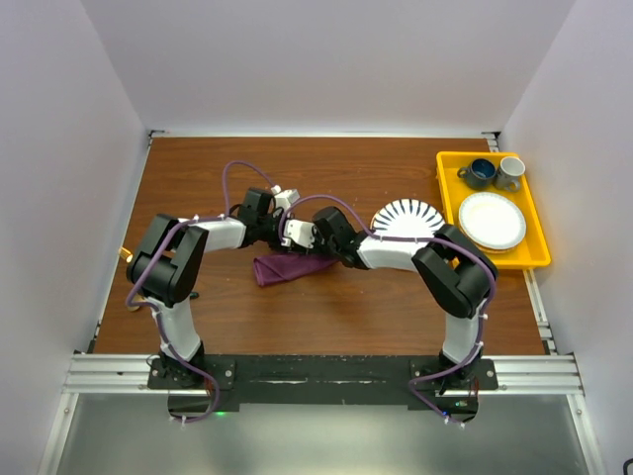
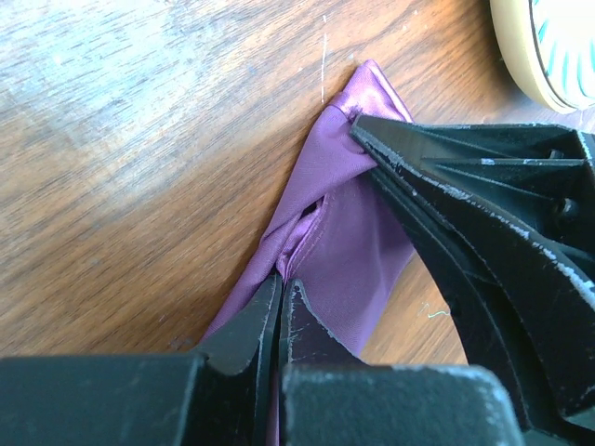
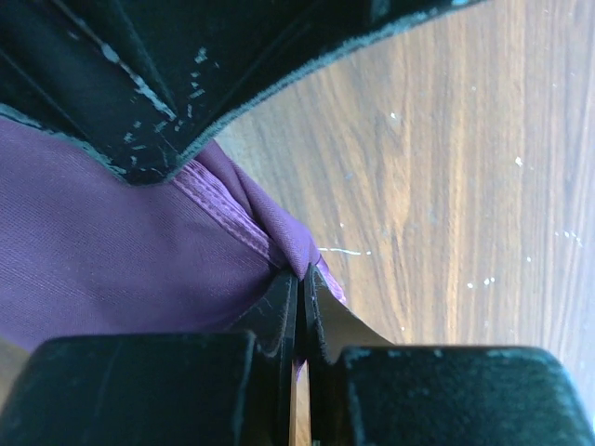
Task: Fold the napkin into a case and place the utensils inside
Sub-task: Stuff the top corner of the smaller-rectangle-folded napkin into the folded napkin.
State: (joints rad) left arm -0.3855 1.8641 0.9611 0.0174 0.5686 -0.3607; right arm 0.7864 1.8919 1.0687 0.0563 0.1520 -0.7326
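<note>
Both arms are reaching in over the middle of the desk, and the two tools sit nearly nose to nose. The left tool has its fingers pressed together on a fold of the plum-purple napkin, and the cloth runs straight in between the tips. Just ahead of it and to its right, the right tool comes in from the other side, its tip clamped on the far corner of the cloth.

From the right wrist it's the same story: the right tool is clamped tight on a hemmed edge of the napkin, which bunches up right at the fingertips.

From above, the napkin lies crumpled on the wood just below both tools, spreading toward the near edge. The striped plate sits behind the right tool, beside its forearm. Right beside that, a yellow tray carries a white plate and two cups.
</note>
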